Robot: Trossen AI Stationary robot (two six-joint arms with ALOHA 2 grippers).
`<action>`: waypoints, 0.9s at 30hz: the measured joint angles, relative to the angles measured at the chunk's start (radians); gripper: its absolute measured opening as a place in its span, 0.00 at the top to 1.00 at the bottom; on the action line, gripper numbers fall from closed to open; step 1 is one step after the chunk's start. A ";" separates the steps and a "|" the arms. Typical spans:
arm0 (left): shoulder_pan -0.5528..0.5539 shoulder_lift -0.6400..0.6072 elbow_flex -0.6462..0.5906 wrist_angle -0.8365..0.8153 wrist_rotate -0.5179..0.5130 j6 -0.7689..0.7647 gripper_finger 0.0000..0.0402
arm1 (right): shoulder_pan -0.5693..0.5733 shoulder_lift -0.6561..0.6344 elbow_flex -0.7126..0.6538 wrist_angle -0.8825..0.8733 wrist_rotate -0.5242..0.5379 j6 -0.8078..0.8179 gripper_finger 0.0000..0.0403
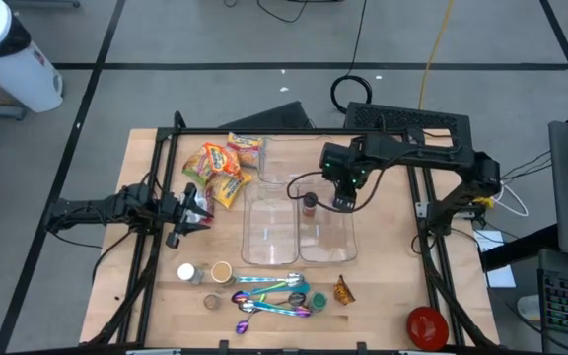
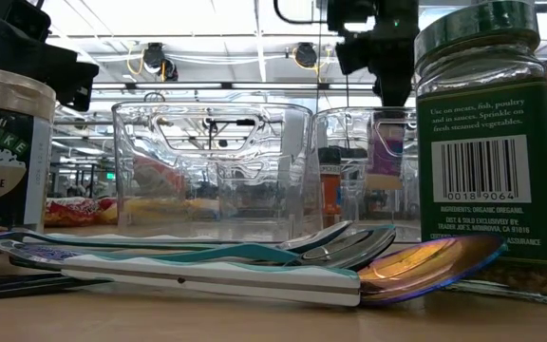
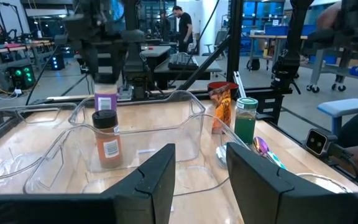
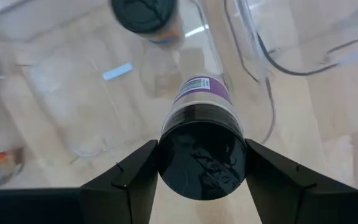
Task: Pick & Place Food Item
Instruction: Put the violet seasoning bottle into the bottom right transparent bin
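The right claw (image 4: 201, 168) is squeezing a purple-label spice jar (image 4: 199, 149) (black lid up) over the clear bin (image 1: 325, 242); it should go straight down, missing the brown jar (image 4: 145, 17) just ahead.

Green-lidded jar (image 2: 487, 152): "0018 9064", "TRADER JOE'S"

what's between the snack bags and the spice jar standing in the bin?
High view: only the tall clear plastic bin lies between the yellow-orange snack bags and the dark-lidded orange spice jar.

Light wooden table (image 1: 383, 296), three clear bins (image 1: 269, 225) at centre, snack packets (image 1: 220, 168) beyond them, jars (image 1: 203, 272) and colourful spoons (image 1: 269, 296) nearer, red bowl (image 1: 427, 326) at corner.
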 joint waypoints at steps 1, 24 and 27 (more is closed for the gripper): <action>0.000 0.000 0.000 0.000 0.000 0.000 0.62 | -0.006 0.001 -0.019 0.010 -0.002 0.000 0.51; 0.000 0.000 0.000 0.000 0.000 0.000 0.62 | -0.041 -0.013 -0.228 0.219 -0.075 -0.023 0.50; 0.000 0.000 0.000 0.000 0.000 0.000 0.62 | -0.041 -0.013 -0.229 0.229 -0.075 -0.022 0.46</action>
